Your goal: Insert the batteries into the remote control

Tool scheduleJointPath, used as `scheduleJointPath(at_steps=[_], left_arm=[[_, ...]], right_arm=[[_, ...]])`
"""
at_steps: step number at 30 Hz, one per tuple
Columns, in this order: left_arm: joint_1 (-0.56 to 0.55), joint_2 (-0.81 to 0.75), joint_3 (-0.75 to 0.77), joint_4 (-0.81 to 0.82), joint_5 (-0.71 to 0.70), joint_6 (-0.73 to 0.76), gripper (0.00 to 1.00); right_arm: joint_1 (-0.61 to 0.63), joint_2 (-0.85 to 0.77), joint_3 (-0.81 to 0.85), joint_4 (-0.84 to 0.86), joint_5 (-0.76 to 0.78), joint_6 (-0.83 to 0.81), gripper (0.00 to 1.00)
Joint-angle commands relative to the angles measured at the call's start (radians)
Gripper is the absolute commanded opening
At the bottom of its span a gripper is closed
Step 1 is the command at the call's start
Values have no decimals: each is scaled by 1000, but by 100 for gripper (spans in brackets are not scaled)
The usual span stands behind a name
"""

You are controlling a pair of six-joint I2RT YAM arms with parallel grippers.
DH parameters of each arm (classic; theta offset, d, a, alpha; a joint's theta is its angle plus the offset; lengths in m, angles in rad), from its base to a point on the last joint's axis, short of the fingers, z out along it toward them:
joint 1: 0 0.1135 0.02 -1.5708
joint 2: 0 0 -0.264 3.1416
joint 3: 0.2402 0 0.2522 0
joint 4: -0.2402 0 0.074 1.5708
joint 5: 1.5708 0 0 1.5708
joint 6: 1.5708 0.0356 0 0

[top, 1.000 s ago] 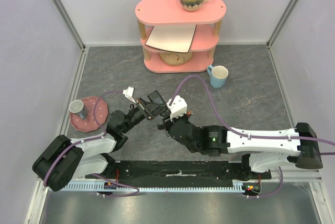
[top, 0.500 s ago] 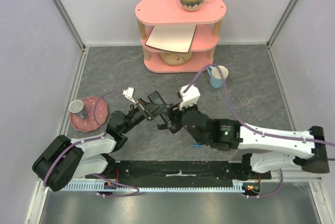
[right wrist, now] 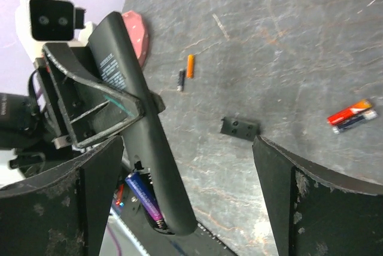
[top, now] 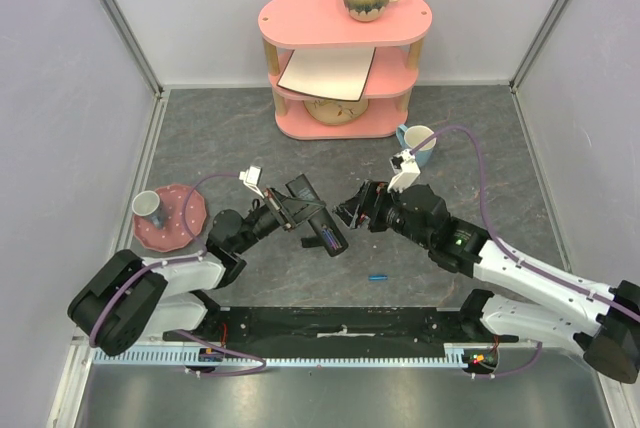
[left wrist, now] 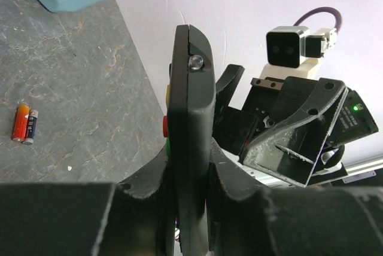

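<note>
With your left claw [top: 288, 212] pinching the remote control [top: 320, 227] on edge above the bench [top: 480, 148], one purple battery [right wrist: 143, 199] already in its bay, send the spread, empty right claw [top: 356, 210] to grip the loose battery [right wrist: 354, 123] mid-body.

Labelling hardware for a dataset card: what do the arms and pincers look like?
The left arm and right arm have white link shells, black joints, purple cables. The left pincer and right pincer are black, two-fingered, each with a white camera box.
</note>
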Motion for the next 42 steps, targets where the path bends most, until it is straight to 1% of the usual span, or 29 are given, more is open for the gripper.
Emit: scheduleJointPath(at_steps=[1, 3, 10, 19, 26, 42], left_arm=[[-3, 20, 46, 90, 11, 10, 2], [-3, 31, 57, 92, 11, 10, 2], [-3, 55, 84, 98, 17, 12, 2], [-3, 54, 92, 93, 2, 10, 2], [-3, 43, 80, 92, -5, 12, 2], [-5, 31, 75, 98, -8, 14, 2]], right_arm=[[-35, 6, -39, 170, -232, 103, 96], [-35, 16, -52, 211, -275, 116, 97], [-37, 65, -94, 274, -341, 152, 96], [-38, 54, -126, 299, -323, 208, 96], [-46, 42, -167, 337, -300, 264, 93], [-55, 43, -200, 363, -295, 290, 87]])
